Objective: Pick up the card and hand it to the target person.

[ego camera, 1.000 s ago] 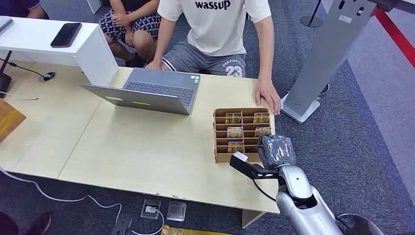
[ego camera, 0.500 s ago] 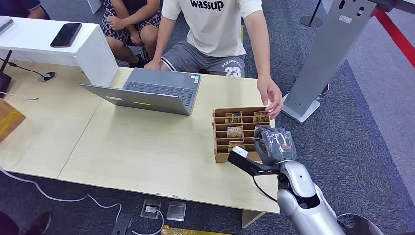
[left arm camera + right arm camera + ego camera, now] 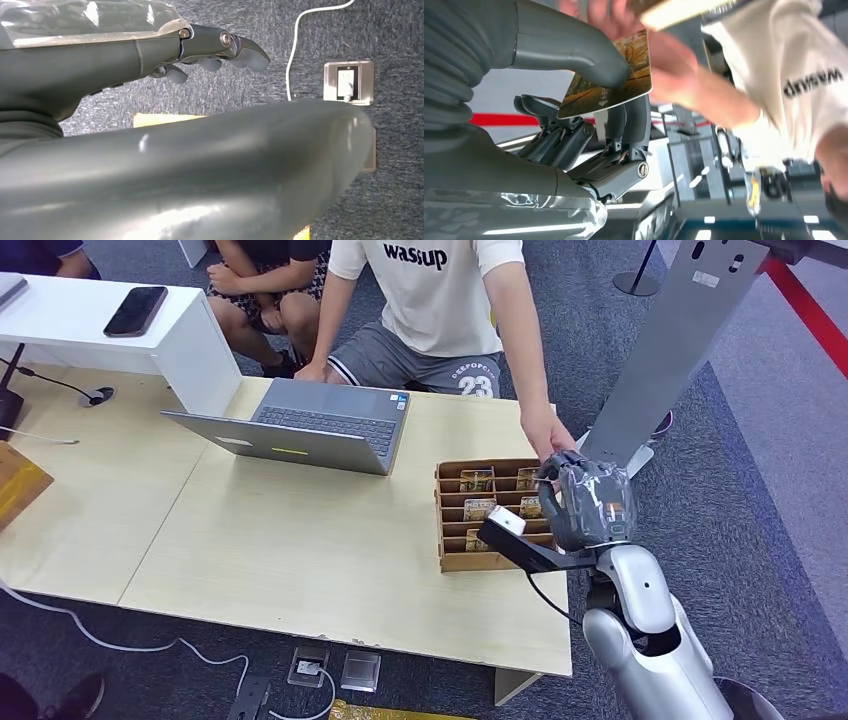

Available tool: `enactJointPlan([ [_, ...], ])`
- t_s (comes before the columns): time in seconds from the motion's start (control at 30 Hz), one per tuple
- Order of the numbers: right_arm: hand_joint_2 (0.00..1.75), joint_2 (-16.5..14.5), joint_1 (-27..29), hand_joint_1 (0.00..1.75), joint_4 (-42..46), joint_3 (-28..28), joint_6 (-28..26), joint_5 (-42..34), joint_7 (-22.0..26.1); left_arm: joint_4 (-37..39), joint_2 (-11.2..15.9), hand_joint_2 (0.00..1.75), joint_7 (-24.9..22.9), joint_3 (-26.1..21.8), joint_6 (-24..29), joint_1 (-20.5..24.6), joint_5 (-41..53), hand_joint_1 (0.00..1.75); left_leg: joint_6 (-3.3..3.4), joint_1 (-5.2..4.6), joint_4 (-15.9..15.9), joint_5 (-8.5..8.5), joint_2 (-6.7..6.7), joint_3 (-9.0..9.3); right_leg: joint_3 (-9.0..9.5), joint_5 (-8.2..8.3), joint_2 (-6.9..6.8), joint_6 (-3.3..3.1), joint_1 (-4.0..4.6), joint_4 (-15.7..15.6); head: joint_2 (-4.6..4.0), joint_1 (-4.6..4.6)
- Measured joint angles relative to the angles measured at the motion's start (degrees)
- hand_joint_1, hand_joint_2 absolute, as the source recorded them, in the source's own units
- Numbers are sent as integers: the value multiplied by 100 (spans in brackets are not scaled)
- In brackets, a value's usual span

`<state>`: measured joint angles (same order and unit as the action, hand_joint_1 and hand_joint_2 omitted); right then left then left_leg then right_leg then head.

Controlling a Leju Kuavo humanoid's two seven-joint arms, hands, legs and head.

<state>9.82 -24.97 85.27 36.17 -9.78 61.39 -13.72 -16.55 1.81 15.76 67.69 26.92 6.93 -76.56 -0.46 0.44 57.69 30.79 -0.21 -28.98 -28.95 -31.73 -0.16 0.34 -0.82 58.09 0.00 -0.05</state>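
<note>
My right hand is raised over the far right corner of the wooden card rack. In the right wrist view its thumb and fingers pinch a brown picture card by one end. A person in a white shirt sits across the table, and their hand reaches down right beside mine. That person's hand is at the card's free edge; I cannot tell whether it touches the card. Several more cards stand in the rack's slots. My left hand hangs over the carpet, holding nothing.
An open grey laptop sits mid-table, left of the rack. A phone lies on the white shelf at the far left. A grey slanted stand rises just beyond my right hand. A second person sits behind the laptop.
My right hand rose from the rack's near right corner and moved away from me with the card. The person's hand lifted off the table and came to meet it.
</note>
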Motion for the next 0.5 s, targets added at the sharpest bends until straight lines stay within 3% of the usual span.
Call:
enactJointPlan([
  [0.3,175,-1,-416,170,-85,-60,-273,138,45,0,-5,0,8,0,-1,1,32,0,2,0,0,-1,-1,-2,1,2,-1,-1,0,0,0,-2],
  [0.33,175,-5,-454,137,-131,-58,-290,177,44,0,-7,0,3,0,-1,2,32,0,2,0,0,-1,-1,-3,1,2,-1,-1,0,1,0,-2],
  [0.43,175,-22,-569,10,-316,-47,-311,284,38,0,-13,0,-22,0,4,2,32,0,3,0,0,-2,-2,-4,1,2,-1,0,0,1,0,-1],
  [0.47,175,-29,-599,0,-381,-41,-311,314,37,0,-14,0,-29,0,7,2,32,0,4,0,0,-3,-2,-4,0,2,-1,0,0,1,0,1],
  [0.5,175,-39,-626,0,-450,-34,-304,339,37,0,-16,0,-34,1,10,2,32,0,4,0,0,-3,-2,-5,0,2,-2,0,0,1,0,1],
])
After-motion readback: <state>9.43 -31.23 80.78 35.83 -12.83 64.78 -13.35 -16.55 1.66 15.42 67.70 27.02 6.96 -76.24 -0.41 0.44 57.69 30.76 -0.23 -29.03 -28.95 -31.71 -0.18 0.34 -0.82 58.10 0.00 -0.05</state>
